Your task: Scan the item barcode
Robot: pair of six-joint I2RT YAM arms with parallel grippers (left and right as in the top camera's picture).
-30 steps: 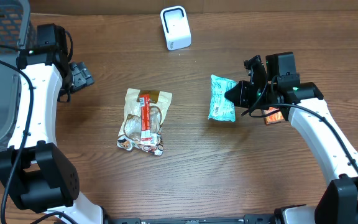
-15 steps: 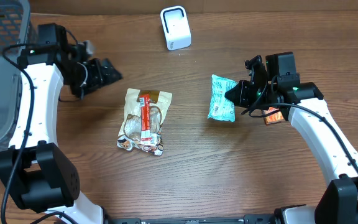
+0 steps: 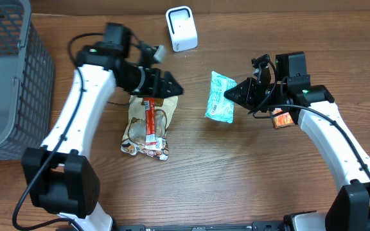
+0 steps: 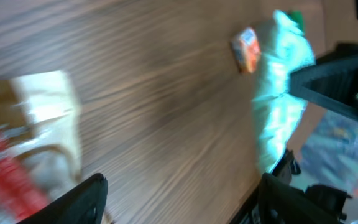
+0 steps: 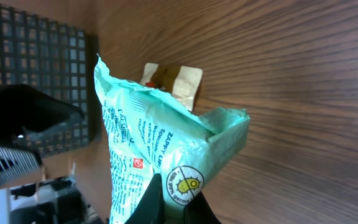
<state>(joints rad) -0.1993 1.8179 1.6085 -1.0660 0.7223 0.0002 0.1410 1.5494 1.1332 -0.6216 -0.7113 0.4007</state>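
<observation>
My right gripper (image 3: 241,95) is shut on one edge of a teal wipes packet (image 3: 220,97), which it holds tilted well above the table; in the right wrist view the fingers (image 5: 164,202) pinch the packet (image 5: 146,140) near its round germ logo. My left gripper (image 3: 172,87) reaches over the top of a beige snack bag (image 3: 148,122), pointing at the packet, its jaws wide apart with nothing between them. The left wrist view is blurred and shows that gripper (image 4: 182,186), the packet (image 4: 281,93) ahead and the snack bag (image 4: 36,124) at the left. A white scanner (image 3: 182,29) stands at the back.
A grey mesh basket (image 3: 5,77) fills the far left, also seen as a basket (image 5: 36,62) in the right wrist view. A small orange pack (image 3: 281,119) lies under the right arm, and the left wrist view shows it as an orange pack (image 4: 247,50) beyond the packet.
The left arm has swung from beside the basket to the table's middle, and its jaws have narrowed somewhat. The right gripper has lifted and tilted the teal packet slightly leftward.
</observation>
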